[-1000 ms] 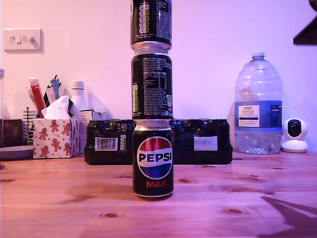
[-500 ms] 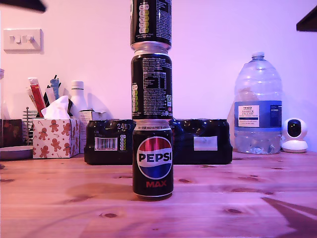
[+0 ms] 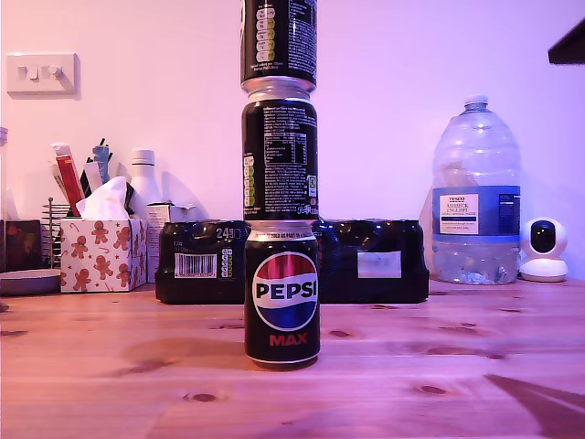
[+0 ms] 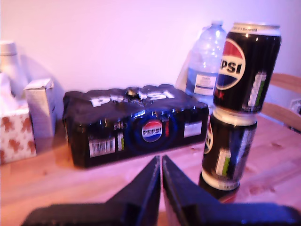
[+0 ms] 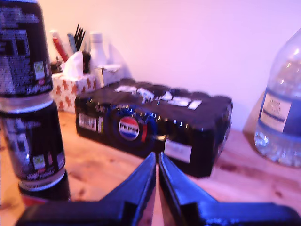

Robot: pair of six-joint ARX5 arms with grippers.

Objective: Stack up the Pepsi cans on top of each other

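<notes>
Three black Pepsi cans stand in one upright column on the wooden table: bottom can [image 3: 282,293], middle can [image 3: 280,155] and top can [image 3: 279,41], whose upper part is cut off by the frame. My first gripper [image 4: 161,162] is shut with nothing in it, clear of the stack; its view shows the top can [image 4: 247,66] on the middle can [image 4: 228,150]. My second gripper [image 5: 157,160] is also shut and empty, apart from the column, where the top can [image 5: 21,47] rests on the middle can [image 5: 35,141].
Behind the stack lies a black shrink-wrapped 24-pack [image 3: 366,261]. A large water bottle [image 3: 475,197] and a small white camera [image 3: 544,249] stand at the exterior view's right. A tissue box [image 3: 102,251] and utensil holder are at its left. A dark arm part [image 3: 569,46] shows in its upper right corner.
A dark arm part at the exterior view's upper left half a second ago has left the frame. The dark part at its upper right shifted slightly. The cans have not moved.
</notes>
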